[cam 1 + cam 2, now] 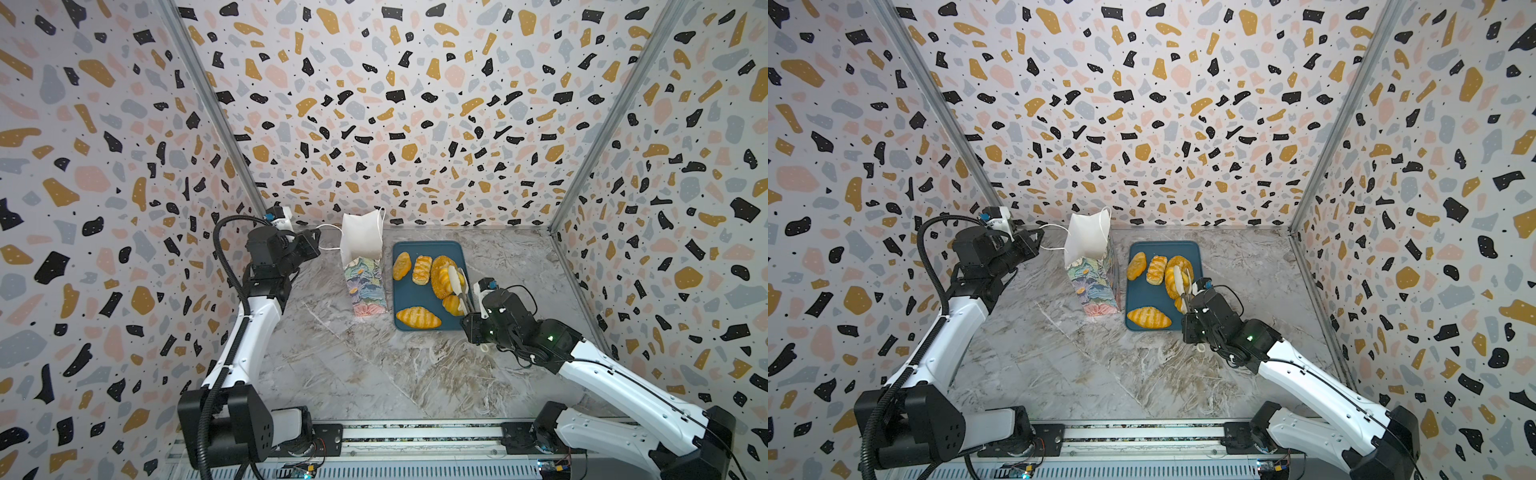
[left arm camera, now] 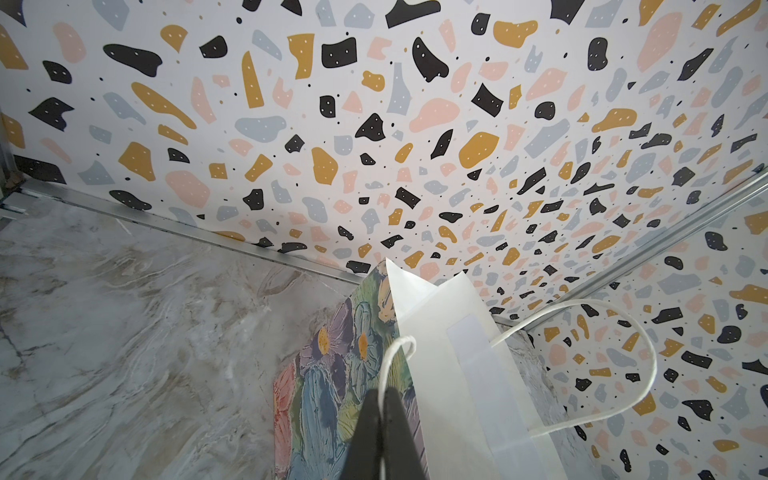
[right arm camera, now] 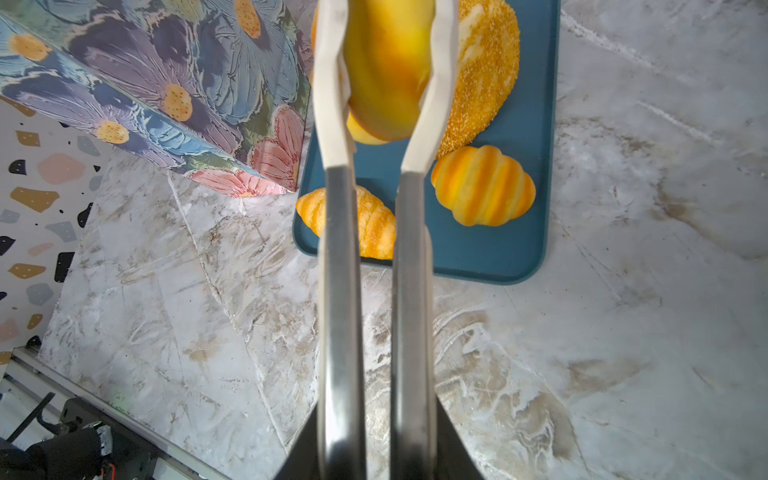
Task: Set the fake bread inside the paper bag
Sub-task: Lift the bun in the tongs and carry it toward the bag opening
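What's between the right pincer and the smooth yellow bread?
Tongs: the right pincer grips their metal arms, and their white tips clamp the bread, seen in the right wrist view.

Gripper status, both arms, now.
Left gripper: shut on the cord handle of the paper bag.
Right gripper: shut on the tongs, which clamp a yellow bread.

Three terrazzo-patterned walls [image 1: 415, 104] box in my workspace, joined by metal corner strips [image 1: 222, 120], over a grey marble-look tabletop [image 1: 374, 365].
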Controlling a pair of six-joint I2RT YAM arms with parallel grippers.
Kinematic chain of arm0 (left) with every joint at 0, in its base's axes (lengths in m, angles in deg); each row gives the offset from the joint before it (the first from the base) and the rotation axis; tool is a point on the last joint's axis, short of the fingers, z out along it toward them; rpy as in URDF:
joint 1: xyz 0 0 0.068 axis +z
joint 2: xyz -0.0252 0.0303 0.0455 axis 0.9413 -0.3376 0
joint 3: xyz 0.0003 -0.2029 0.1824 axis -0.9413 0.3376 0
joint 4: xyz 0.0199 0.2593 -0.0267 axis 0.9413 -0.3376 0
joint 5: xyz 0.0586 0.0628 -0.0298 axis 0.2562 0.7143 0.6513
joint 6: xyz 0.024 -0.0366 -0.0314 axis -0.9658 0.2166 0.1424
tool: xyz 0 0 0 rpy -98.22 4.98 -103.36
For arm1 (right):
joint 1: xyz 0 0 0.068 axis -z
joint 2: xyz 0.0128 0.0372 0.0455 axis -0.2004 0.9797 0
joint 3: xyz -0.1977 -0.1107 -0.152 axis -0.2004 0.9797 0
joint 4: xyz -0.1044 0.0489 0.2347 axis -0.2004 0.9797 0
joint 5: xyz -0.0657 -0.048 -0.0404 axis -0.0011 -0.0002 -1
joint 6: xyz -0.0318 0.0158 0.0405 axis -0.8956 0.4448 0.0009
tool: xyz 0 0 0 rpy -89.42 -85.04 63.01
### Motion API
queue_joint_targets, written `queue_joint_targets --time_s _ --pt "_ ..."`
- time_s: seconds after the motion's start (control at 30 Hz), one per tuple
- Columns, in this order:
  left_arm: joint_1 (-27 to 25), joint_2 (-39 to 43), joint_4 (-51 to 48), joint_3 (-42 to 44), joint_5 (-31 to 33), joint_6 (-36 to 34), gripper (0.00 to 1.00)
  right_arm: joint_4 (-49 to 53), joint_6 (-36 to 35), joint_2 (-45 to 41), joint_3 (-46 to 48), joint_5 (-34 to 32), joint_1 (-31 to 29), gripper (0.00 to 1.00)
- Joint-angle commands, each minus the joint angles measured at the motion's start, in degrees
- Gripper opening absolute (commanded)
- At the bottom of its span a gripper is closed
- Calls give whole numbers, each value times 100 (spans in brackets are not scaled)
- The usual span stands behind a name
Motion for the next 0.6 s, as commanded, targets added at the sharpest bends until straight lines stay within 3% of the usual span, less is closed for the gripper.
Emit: queue_joint_targets --time_s 0.0,0.57 --pt "-29 126 234 37 -109 24 0 -279 -263 -49 -310 -159 -22 30" --pt "-29 168 252 33 -116 39 0 -829 -432 264 -899 -27 -23 30"
